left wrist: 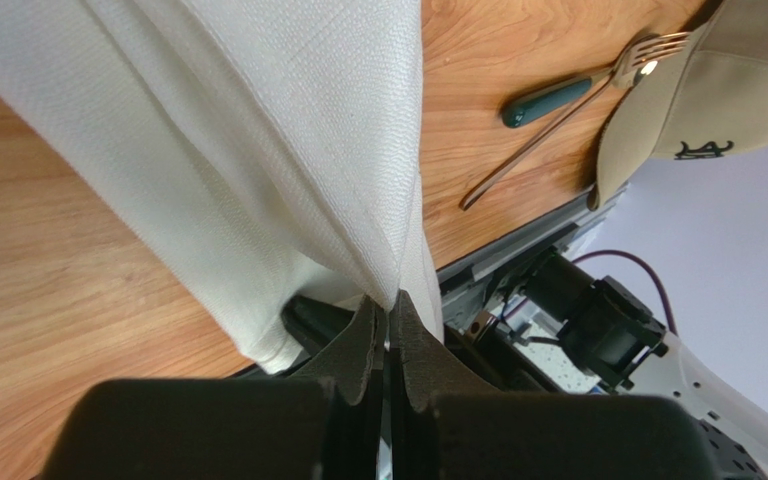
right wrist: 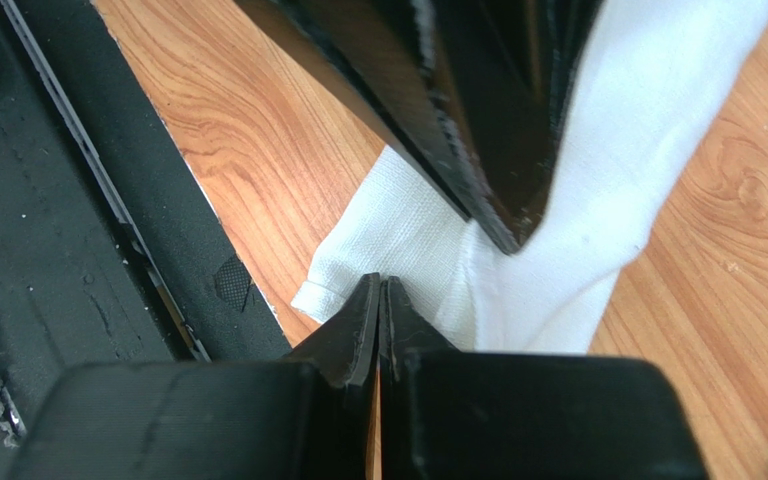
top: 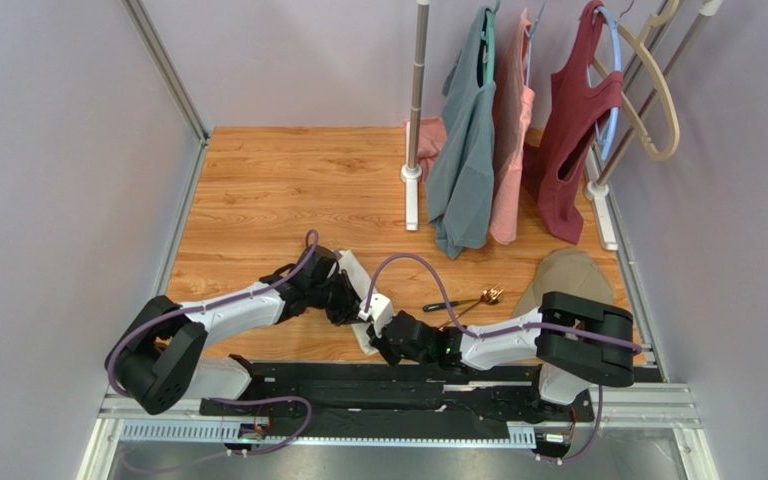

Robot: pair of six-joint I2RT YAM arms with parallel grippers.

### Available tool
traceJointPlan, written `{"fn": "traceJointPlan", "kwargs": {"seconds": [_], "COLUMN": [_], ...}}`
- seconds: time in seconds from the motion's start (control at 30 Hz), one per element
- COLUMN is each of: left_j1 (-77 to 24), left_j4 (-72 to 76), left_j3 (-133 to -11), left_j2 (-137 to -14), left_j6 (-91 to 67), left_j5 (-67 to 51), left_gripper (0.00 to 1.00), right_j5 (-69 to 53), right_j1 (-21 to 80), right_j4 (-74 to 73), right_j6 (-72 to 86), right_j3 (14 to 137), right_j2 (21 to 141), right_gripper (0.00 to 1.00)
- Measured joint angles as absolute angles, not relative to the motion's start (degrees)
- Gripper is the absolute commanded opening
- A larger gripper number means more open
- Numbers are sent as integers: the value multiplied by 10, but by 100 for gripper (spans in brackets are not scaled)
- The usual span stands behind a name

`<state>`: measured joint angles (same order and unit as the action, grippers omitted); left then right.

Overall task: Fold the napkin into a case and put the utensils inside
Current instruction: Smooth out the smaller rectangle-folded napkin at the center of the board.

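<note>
Left end effector pinches napkin; tan cap just beside utensils.

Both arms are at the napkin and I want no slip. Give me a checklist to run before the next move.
1. Left jaws shut on the napkin fold: ok.
2. Right jaws gripping the napkin: cannot tell; they are shut at its edge.
3. Napkin folded into a case: not ok, loose pleats only.
4. Utensils lying apart from the napkin: ok.
5. Utensil heads clear of the cap: cannot tell.
</note>
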<state>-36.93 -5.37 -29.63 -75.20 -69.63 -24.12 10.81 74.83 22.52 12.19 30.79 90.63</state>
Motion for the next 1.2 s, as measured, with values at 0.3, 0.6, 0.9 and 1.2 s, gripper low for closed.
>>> {"fn": "traceJointPlan", "kwargs": {"seconds": [0.3, 0.6, 0.9, 1.2], "left_j1": [-369, -368, -366, -367], "left_j4": [-110, -84, -39, 1], "left_j3": [-297, -249, -233, -238], "left_j2": [-719, -725, -760, -794], "left_j6": [-649, -642, -644, -653], "left_j5": [-218, -218, -231, -256], "left_gripper": [0, 0, 0, 0], "right_j5": [154, 167, 170, 169], "right_j1": [762, 764, 764, 764], "right_j4": [250, 254, 255, 137], "right_j6": [158, 186, 197, 206], "right_j3": [290, 278, 278, 251], "right_j2": [905, 897, 898, 778], "right_gripper": [0, 0, 2, 15]}}
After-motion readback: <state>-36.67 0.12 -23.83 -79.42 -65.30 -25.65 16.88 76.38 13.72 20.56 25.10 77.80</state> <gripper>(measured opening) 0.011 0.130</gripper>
